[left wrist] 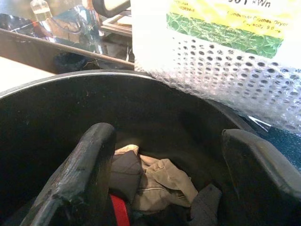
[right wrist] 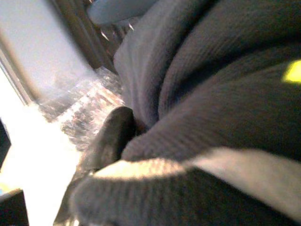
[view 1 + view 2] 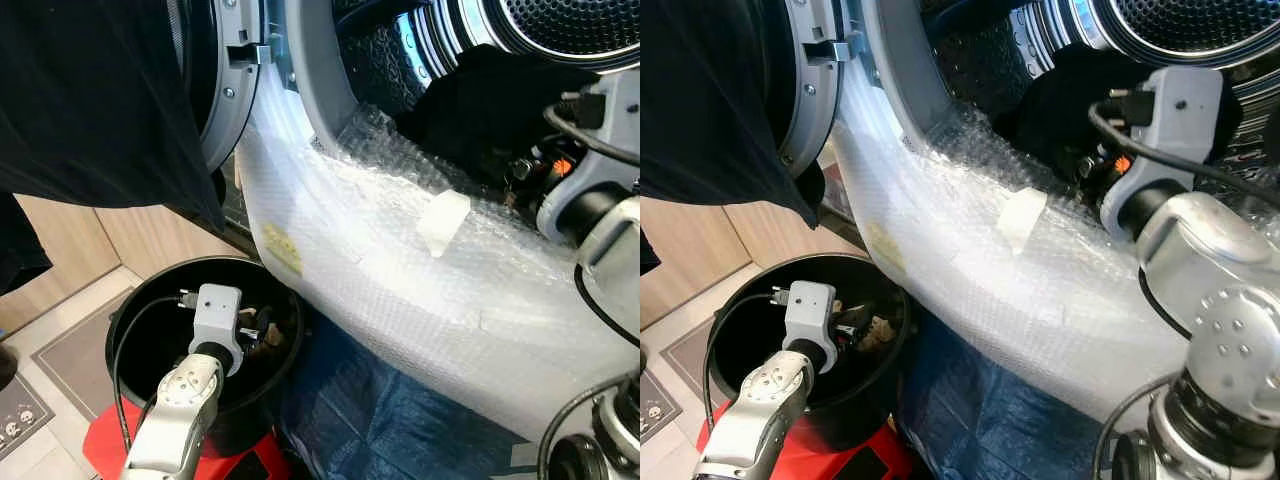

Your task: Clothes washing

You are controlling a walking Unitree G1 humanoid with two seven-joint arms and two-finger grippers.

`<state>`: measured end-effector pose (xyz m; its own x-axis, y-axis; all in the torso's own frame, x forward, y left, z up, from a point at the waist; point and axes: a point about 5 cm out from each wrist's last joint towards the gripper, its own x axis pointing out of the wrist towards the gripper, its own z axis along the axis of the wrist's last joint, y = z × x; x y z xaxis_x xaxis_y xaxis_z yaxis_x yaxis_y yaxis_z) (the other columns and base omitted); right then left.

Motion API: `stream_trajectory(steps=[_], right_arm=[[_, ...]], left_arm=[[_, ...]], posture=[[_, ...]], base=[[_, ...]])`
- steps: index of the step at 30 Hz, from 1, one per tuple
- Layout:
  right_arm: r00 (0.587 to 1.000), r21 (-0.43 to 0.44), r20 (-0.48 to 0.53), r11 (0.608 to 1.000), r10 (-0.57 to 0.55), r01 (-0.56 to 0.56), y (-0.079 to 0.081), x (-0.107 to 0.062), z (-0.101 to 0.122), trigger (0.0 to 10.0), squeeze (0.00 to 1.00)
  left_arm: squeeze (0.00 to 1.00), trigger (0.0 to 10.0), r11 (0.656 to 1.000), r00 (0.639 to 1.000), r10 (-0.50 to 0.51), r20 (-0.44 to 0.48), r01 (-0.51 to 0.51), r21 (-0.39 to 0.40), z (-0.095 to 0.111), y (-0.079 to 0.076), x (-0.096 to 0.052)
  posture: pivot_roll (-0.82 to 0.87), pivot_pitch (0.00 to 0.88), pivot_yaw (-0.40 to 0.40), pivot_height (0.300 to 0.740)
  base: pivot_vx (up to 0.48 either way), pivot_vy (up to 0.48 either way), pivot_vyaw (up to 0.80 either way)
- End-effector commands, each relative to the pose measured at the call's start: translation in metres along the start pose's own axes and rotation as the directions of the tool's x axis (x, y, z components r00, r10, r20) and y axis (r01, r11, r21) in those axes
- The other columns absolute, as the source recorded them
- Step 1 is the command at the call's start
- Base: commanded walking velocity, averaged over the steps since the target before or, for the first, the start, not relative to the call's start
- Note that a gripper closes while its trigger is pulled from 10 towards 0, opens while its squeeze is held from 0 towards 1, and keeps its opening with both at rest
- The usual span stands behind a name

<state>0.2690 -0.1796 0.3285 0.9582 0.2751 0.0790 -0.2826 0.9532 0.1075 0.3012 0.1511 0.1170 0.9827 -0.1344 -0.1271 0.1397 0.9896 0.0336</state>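
The left hand [image 1: 160, 174] hangs inside the black bucket [image 3: 135, 310], at seven o'clock in the head view, its two fingers [image 1: 80, 174] spread wide and holding nothing. Below them in the bucket lies a heap of clothes [image 1: 155, 181]: beige, dark and a strip of red. The right hand [image 3: 1095, 165] is at the drum mouth [image 3: 400, 60] of the bubble-wrapped machine [image 3: 400, 270], around two o'clock, pressed into a dark grey garment [image 2: 211, 94] that lies in the drum. The knit cloth wraps over one finger [image 2: 110, 136]; whether that hand grips it, I cannot tell. A black cloth [image 3: 90, 90] hangs at ten o'clock.
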Motion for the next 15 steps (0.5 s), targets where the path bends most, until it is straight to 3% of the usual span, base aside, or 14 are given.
stream_trajectory(steps=[1, 9, 13, 15], right_arm=[[0.998, 0.011, 0.061, 0.999, 0.030, -0.031, 0.001, -0.009, 0.007, 10.0, 0.00], [0.993, -0.004, 0.097, 0.998, 0.065, -0.065, -0.004, -0.024, 0.011, 10.0, 0.00], [0.990, -0.156, 0.028, 0.979, 0.139, -0.133, -0.004, -0.044, 0.004, 10.0, 0.00], [0.991, -0.181, 0.009, 0.975, 0.136, -0.132, -0.006, -0.047, 0.001, 10.0, 0.00]], left_arm=[[0.00, 10.0, 1.000, 1.000, -0.013, 0.000, 0.013, 0.012, 0.001, -0.001, 0.000], [0.00, 10.0, 1.000, 1.000, -0.026, 0.003, 0.026, 0.012, 0.002, -0.004, 0.002], [0.00, 10.0, 0.999, 0.999, -0.035, 0.003, 0.035, 0.011, 0.002, -0.005, 0.003], [0.00, 10.0, 0.999, 0.999, -0.036, 0.003, 0.036, 0.012, 0.002, -0.005, 0.004]], posture=[[0.03, 0.035, -0.042, 0.740], [0.02, 0.016, -0.042, 0.740], [0.01, 0.008, -0.043, 0.740], [0.01, 0.008, -0.043, 0.740]], base=[[0.000, 0.000, 0.00], [0.000, 0.000, 0.00], [0.000, 0.000, 0.00], [0.000, 0.000, 0.00]])
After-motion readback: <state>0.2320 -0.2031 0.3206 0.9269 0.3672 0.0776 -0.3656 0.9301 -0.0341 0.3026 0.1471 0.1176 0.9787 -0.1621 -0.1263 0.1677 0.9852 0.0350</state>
